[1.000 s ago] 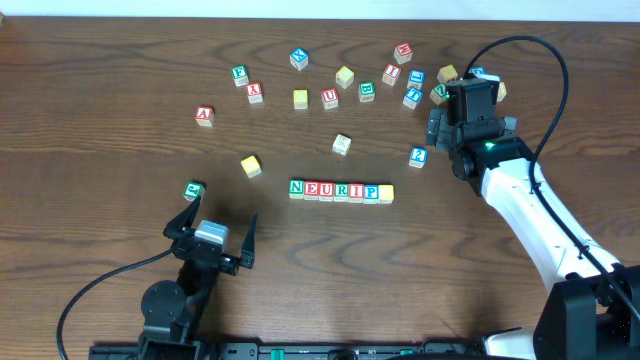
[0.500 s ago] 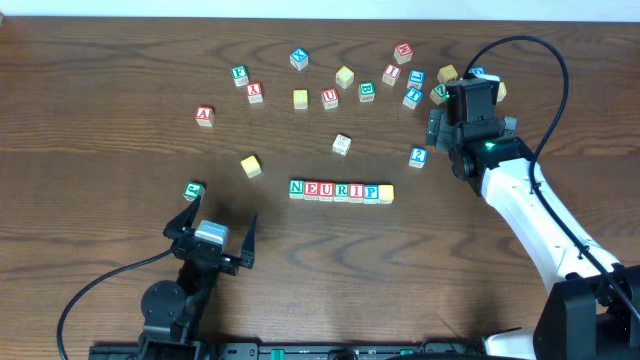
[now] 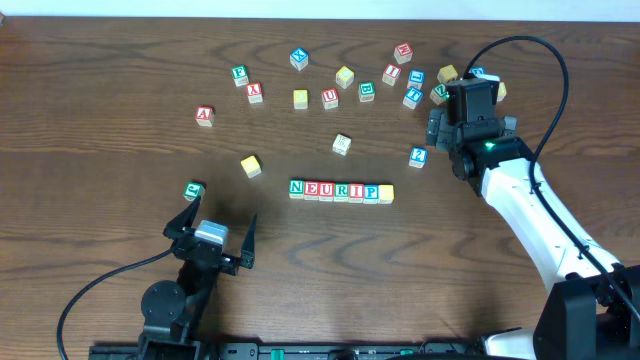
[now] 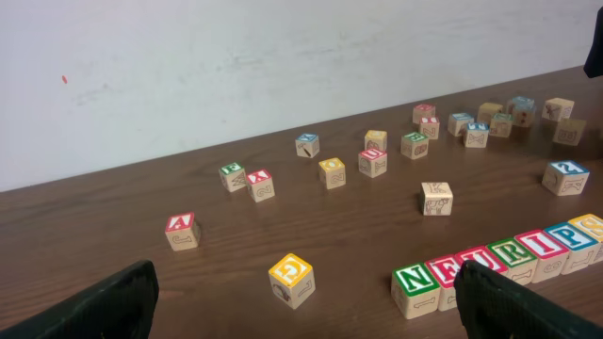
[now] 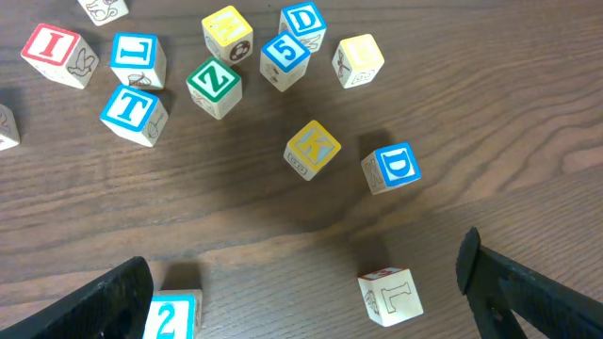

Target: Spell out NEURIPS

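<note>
The NEURIPS row [image 3: 341,190] lies at mid table: green N [image 3: 297,188], red E, red U, green R, red I, blue P [image 3: 371,191], then a yellow-faced cube [image 3: 386,192], all touching side by side. The left wrist view shows the same row running from the N [image 4: 416,287] back to the right. My left gripper [image 3: 222,214] stands open below and left of the row, nothing between its fingers [image 4: 94,306]. My right gripper [image 3: 472,97] hovers open over the loose cubes at the upper right, well clear of the row and holding nothing.
Loose cubes lie scattered across the far half of the table: a red A [image 3: 204,115], a yellow cube [image 3: 250,165], a green-faced cube [image 3: 194,189] beside my left gripper. Under the right gripper sit a red L [image 5: 388,295], blue 2 [image 5: 174,315], yellow K [image 5: 313,148], blue D [image 5: 391,168].
</note>
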`<state>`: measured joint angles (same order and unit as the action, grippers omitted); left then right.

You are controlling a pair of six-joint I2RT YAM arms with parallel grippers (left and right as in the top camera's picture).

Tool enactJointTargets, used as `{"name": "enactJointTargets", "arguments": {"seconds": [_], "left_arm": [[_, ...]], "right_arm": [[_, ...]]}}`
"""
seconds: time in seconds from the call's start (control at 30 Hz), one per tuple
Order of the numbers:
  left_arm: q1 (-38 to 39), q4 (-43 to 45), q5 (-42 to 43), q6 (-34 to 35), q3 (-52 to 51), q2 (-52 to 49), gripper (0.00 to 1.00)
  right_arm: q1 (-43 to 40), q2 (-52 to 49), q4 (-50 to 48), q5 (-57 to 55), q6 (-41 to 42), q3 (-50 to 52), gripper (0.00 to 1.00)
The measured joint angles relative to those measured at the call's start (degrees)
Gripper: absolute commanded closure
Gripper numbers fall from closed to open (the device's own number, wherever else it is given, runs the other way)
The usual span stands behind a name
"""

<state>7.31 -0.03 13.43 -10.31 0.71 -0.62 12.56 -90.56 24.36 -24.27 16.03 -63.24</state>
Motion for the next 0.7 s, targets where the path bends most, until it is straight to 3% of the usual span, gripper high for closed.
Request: {"name": "enactJointTargets", "arguments": {"seconds": [0.3,0.43,0.7], "left_arm": [[0.00,-0.02,0.00,0.00,0.00,0.00,0.01],[0.00,-0.02,0.00,0.00,0.02,0.00,0.01],[-0.04,0.00,0.07,0.00,0.02,0.00,0.01]], "right_arm": [[0.00,3.19,2.01,0.04,-0.02,0.00,0.01],[0.00,10.60,2.08,1.53,-0.07,0.35,0.01],[0.00,31.56,-12.94,8.92,-7.52,13.70,0.01]]}}
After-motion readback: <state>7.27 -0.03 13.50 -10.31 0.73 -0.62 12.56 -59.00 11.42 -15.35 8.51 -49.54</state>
